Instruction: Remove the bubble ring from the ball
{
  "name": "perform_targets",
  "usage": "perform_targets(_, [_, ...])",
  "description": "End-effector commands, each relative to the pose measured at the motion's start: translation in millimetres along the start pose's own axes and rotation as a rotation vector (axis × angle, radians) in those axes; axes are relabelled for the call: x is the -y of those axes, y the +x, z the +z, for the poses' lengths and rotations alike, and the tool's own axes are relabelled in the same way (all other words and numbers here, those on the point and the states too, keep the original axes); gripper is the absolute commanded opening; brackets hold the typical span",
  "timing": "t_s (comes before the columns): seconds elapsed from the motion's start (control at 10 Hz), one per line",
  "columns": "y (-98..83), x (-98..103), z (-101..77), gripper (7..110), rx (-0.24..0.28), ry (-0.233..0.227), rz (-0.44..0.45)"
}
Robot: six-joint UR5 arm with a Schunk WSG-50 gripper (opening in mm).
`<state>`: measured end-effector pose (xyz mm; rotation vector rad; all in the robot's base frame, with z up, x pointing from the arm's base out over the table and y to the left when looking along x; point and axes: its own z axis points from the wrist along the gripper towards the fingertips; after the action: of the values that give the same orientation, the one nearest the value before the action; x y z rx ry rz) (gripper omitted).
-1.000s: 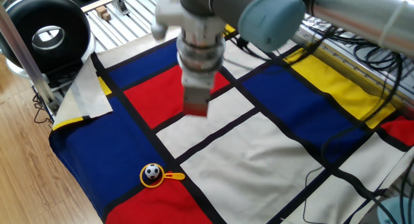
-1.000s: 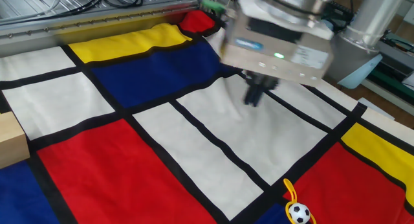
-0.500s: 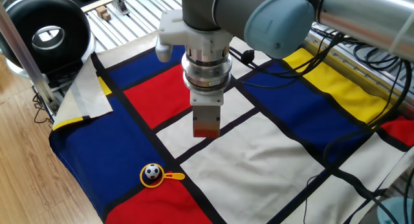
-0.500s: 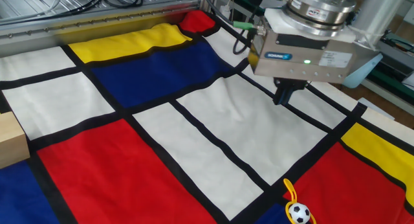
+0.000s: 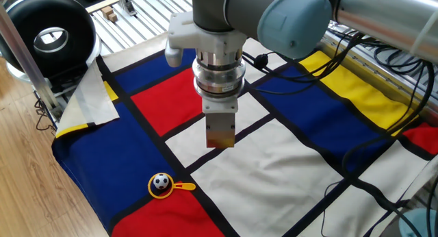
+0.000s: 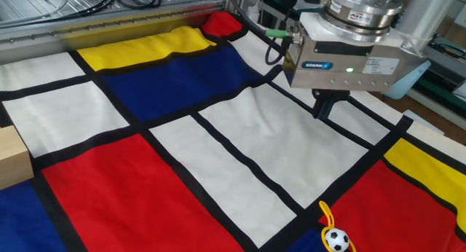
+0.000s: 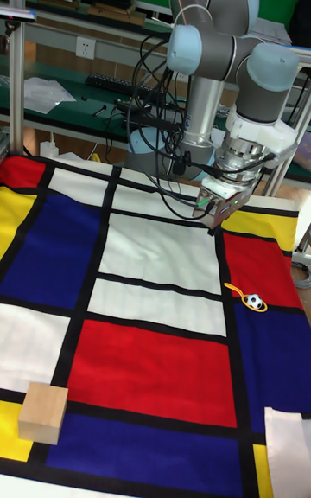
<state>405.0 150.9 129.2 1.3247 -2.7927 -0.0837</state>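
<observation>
The ball [image 5: 161, 183] is tiny, white with black patches, and rests on the patchwork cloth near its front edge. The bubble ring [image 5: 183, 187], a thin yellow-orange hoop with a short handle, lies flat around it. Both also show in the other fixed view, ball [image 6: 336, 239] and bubble ring [image 6: 325, 211], and in the tall view, ball [image 7: 253, 300] and bubble ring [image 7: 234, 290]. My gripper [image 5: 220, 142] hangs above a white panel, well away from the ball, pointing down. Its fingers look pressed together with nothing held [image 6: 321, 113], [image 7: 212, 226].
A tan wooden cube [image 7: 43, 411] sits at a far corner of the cloth [image 6: 11, 157]. A black round device [image 5: 48, 31] stands beside the table. A folded-over cloth corner [image 5: 89, 103] lies near it. Cables run along the metal table edge [image 5: 383, 59].
The gripper travelled across the cloth toward the ball's side during the first half second, then nearly stopped. The ball and ring have not moved.
</observation>
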Motion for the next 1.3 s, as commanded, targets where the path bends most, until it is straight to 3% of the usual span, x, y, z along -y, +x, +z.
perform_targets(0.0, [-5.1,-2,-1.3,7,0.02,-0.011,0.05])
perform_targets(0.2, [14.1,-3,-1.7,7,-0.057,-0.014,0.055])
perform_targets(0.3, [18.7,-3,-2.0,7,-0.076,-0.015,0.017])
perform_targets(0.4, [7.3,-10,-1.6,7,-0.029,-0.044,-0.009])
perform_targets(0.5, [5.8,-18,-2.1,7,-0.021,-0.078,-0.076])
perform_targets(0.8, [12.5,-30,-3.5,7,-0.047,-0.126,-0.064])
perform_targets(0.9, [7.0,-29,3.4,7,-0.053,-0.119,-0.055])
perform_targets(1.1, [-46.4,-35,32.0,7,0.004,-0.102,-0.014])
perform_targets(1.2, [-64.0,-35,38.7,7,0.004,-0.08,0.002])
